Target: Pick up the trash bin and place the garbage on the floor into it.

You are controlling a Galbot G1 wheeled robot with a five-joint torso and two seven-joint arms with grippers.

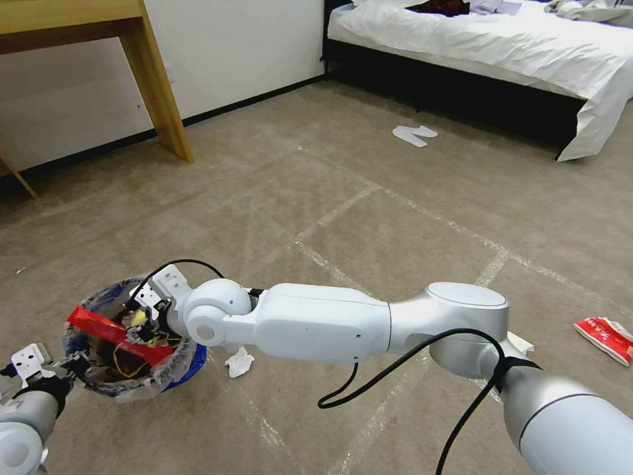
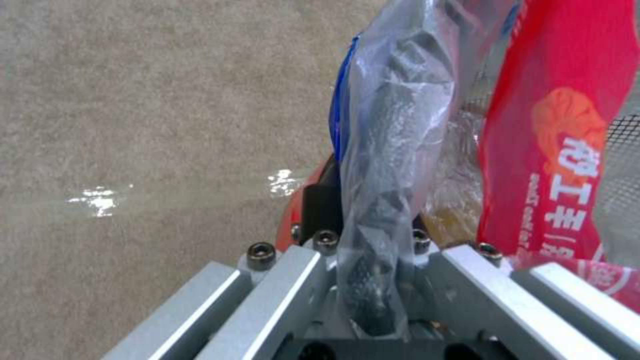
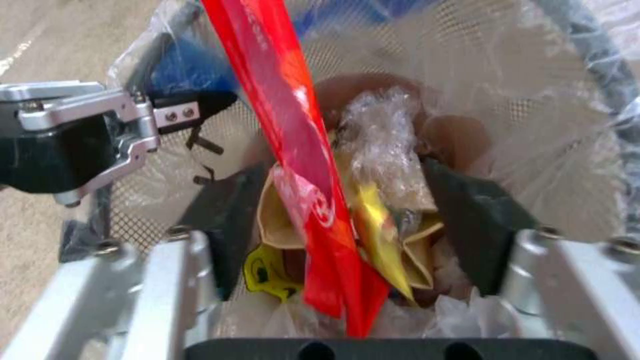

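The trash bin, lined with crinkly clear plastic, hangs just above the carpet at the lower left. My left gripper is shut on its rim; the left wrist view shows the rim and liner pinched between the fingers. My right arm reaches across, and its gripper hovers open over the bin's mouth. A red wrapper strip lies across the garbage inside, between the spread fingers, over brown paper and a yellow wrapper. On the floor lie a crumpled tissue beside the bin and a red-white packet at far right.
A white item lies on the carpet near the bed at the back right. A wooden table leg stands at the back left by the wall. Another white scrap peeks out behind my right elbow. Tape lines cross the open carpet.
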